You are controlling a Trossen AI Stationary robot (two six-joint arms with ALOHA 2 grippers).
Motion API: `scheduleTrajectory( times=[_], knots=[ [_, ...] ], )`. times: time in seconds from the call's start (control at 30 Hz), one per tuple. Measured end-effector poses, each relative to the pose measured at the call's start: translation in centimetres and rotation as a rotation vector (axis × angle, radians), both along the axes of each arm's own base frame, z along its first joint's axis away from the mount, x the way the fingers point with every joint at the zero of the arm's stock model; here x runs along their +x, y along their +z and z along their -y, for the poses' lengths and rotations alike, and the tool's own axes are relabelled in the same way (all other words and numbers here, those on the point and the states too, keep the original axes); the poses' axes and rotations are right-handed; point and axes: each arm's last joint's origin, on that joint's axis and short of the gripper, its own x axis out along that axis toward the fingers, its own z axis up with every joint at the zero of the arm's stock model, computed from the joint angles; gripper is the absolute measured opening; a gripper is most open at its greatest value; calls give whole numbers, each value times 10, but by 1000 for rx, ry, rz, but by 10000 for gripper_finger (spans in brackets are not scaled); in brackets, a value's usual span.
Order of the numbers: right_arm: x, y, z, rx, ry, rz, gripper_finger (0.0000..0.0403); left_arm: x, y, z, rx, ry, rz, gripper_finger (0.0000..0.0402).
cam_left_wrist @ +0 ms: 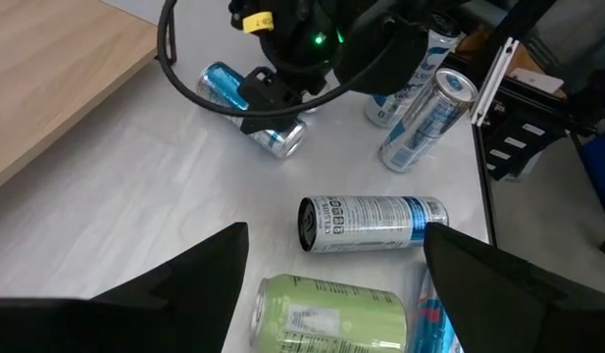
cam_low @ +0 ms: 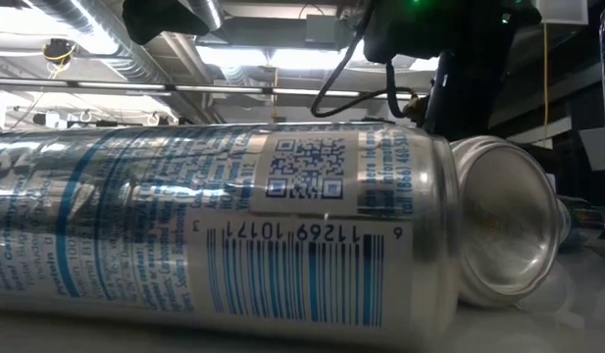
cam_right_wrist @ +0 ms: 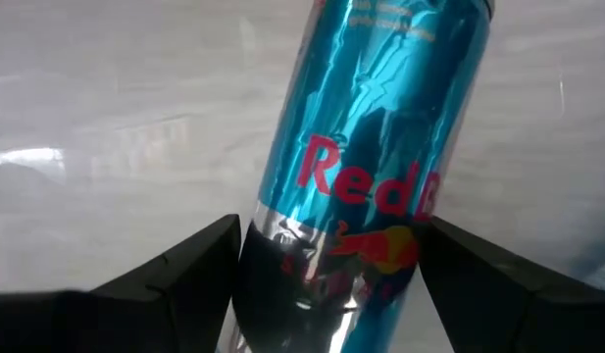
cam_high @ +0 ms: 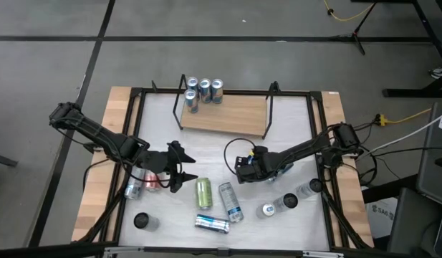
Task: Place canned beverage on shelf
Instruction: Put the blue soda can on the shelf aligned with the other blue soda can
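The shelf [cam_high: 224, 113], a light wooden board with black wire ends, stands at the table's far side. Four cans [cam_high: 204, 91] stand on its left end. A light blue can [cam_right_wrist: 371, 157] lies on its side on the table; it also shows in the left wrist view [cam_left_wrist: 282, 137]. My right gripper [cam_high: 242, 170] is open and low over it, one finger [cam_right_wrist: 184, 270] on each side of the can. My left gripper [cam_high: 183, 172] is open and empty at the table's middle left, just above a lying green can [cam_left_wrist: 327, 314]. My right gripper has one finger on each side of the lying blue can, coming from above and lying across it. I cannot tell whether the fingers touch it. The can rests on the table.
A green can [cam_high: 204, 192] and two silver-blue cans [cam_high: 231, 202] [cam_high: 211, 223] lie near the table's front. Two cans [cam_high: 142, 185] lie under my left arm. Three cans [cam_high: 289, 202] stand at the right front, and one [cam_high: 142, 221] at the left front.
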Motion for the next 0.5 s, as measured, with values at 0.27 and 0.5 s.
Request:
scheduleTrajectory(
  times=[0.27,0.5],
  knots=[
    [5,-11,-3,48,41,-18,292,0,0,0,0,0,0,302],
    [6,-14,-3,48,60,-29,291,0,0,0,-2,-3,-1,302]
  ],
)
